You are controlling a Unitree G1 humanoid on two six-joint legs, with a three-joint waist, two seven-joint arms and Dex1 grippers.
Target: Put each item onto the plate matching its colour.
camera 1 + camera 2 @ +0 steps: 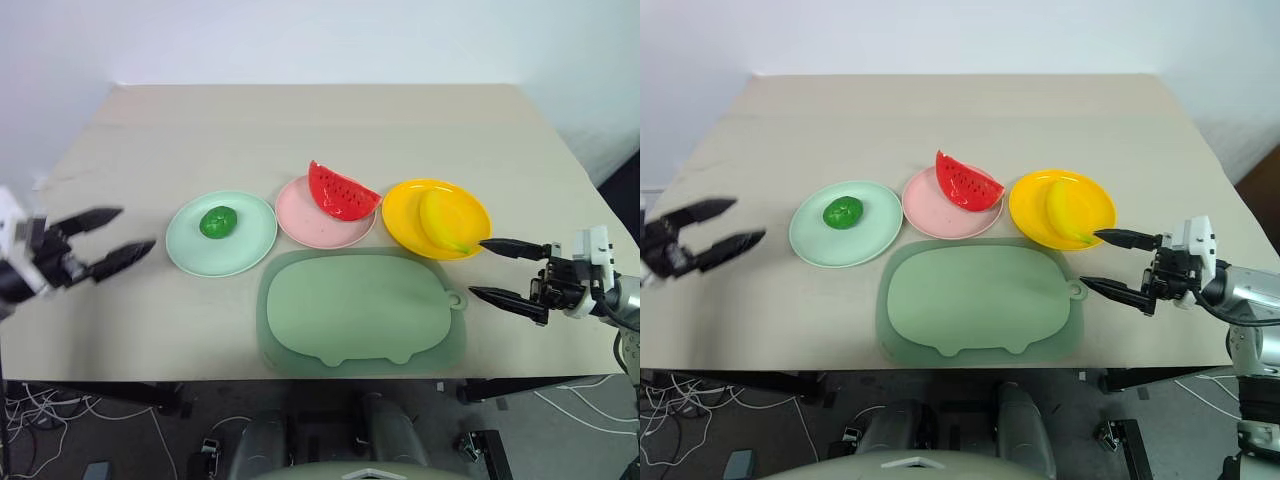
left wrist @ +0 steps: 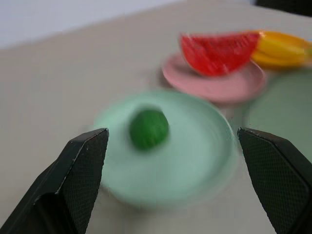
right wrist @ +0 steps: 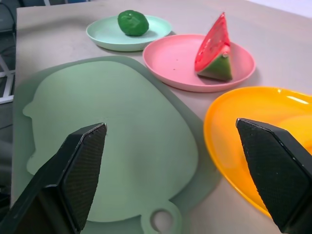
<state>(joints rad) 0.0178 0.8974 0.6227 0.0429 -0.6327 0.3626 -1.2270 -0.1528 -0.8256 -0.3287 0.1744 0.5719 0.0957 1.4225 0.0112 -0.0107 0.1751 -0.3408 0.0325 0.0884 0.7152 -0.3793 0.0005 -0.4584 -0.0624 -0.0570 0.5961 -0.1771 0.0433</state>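
A small round dark-green fruit (image 1: 218, 222) lies on the mint-green plate (image 1: 250, 240). The red watermelon wedge (image 1: 342, 192) rests on the pale pink plate (image 1: 305, 222). On the bright yellow plate (image 1: 405, 215) lies the curved yellow banana (image 1: 442, 222). My left gripper (image 1: 112, 240) hangs open at the table's left edge, well left of the mint plate and holding nothing. Just right of the yellow plate my right gripper (image 1: 495, 270) stands open and empty.
A large sage-green animal-shaped mat (image 1: 360, 310) lies at the table's front, just below the three plates. The beige table (image 1: 300, 120) stretches bare behind the plates. Cables lie on the floor under the front left edge.
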